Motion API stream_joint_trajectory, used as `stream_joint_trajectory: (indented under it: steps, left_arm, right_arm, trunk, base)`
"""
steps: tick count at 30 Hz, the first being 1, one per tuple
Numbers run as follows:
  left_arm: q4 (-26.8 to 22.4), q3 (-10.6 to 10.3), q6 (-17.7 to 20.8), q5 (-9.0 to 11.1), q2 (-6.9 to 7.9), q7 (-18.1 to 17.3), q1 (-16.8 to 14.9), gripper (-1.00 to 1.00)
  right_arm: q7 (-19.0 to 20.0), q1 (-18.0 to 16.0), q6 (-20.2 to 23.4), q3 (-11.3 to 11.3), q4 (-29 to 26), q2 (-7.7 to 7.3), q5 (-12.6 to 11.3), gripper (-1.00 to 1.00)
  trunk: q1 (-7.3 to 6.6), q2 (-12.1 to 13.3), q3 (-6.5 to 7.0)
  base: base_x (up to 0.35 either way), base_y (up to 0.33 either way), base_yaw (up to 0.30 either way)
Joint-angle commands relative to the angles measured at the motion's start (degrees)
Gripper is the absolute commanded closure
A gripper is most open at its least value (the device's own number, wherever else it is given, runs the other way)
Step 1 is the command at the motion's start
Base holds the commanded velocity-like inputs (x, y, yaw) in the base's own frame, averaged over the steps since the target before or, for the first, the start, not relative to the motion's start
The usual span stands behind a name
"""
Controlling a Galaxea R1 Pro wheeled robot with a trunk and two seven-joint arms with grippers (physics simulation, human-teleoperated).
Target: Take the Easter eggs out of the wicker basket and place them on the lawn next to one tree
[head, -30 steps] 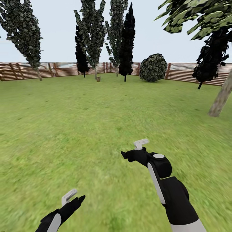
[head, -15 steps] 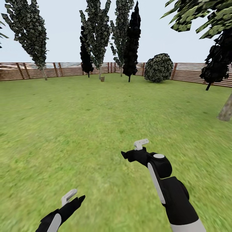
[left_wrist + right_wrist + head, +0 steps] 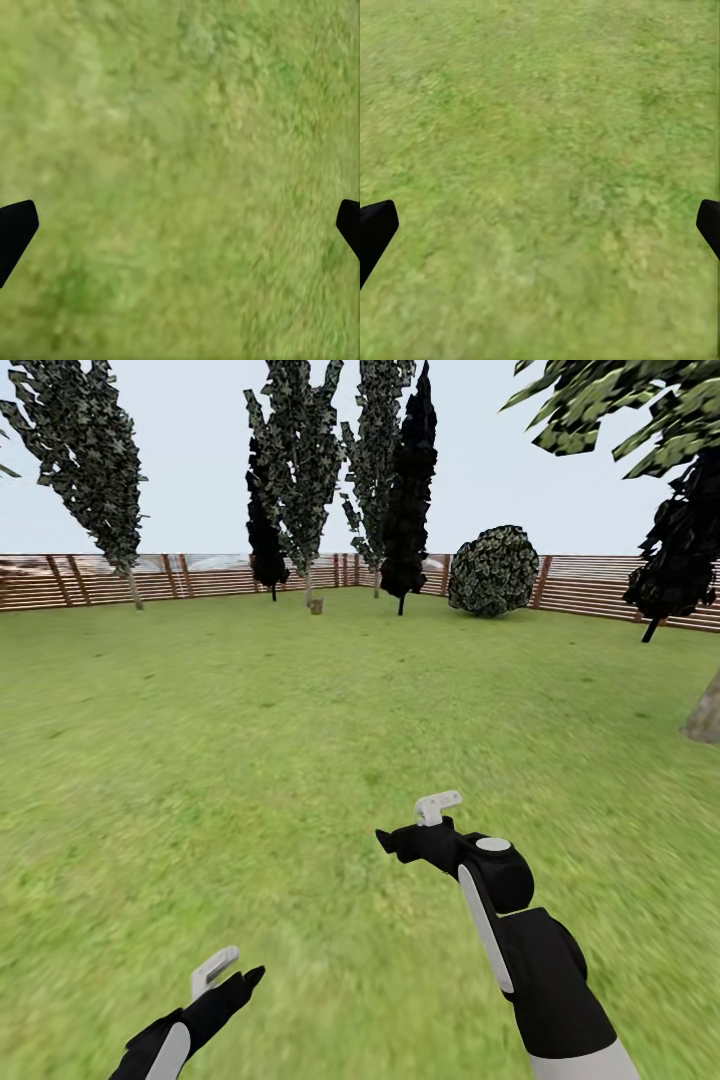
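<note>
Green lawn (image 3: 300, 740) stretches to the fence. Far off, beside a thin pale trunk, stands a small tan-brown thing that looks like the wicker basket (image 3: 316, 605); it is too small to make out any eggs. A tree with a thick pale trunk (image 3: 705, 715) shows at the right edge. My left gripper (image 3: 235, 972) hangs low at the left and my right gripper (image 3: 415, 830) is held out over the grass. In the wrist views both the left gripper (image 3: 180, 232) and the right gripper (image 3: 540, 232) are open, with bare grass between the fingertips.
A brown slat fence (image 3: 90, 580) rings the garden. Along it stand several tall trees (image 3: 95, 470), two black thin-trunked ones (image 3: 408, 500) and a round bush (image 3: 492, 570). Another dark tree (image 3: 680, 550) stands at the right.
The whole picture has slid rightward, so the camera has turned left a little; the thick pale trunk is now almost off the right edge. Both arms keep their pose.
</note>
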Motion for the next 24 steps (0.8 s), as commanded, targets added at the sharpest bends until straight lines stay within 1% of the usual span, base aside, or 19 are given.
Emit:
stream_joint_trajectory:
  steps: [1, 24]
  left_arm:
    - [-0.1, 0.2, 0.4, 0.4, -0.03, -0.2, 0.0, -1.0]
    - [-0.1, 0.2, 0.5, 0.3, -0.04, -0.1, 0.0, -1.0]
  right_arm:
    - [0.3, -0.1, 0.3, 0.0, -0.1, 0.01, 0.3, -1.0]
    - [0.3, -0.1, 0.2, 0.0, -0.1, 0.01, 0.3, -1.0]
  trunk:
    - [0.07, -0.1, -0.12]
    - [0.07, -0.1, -0.12]
  base:
    - [0.334, -0.116, 0.0]
    - [0.334, -0.117, 0.0]
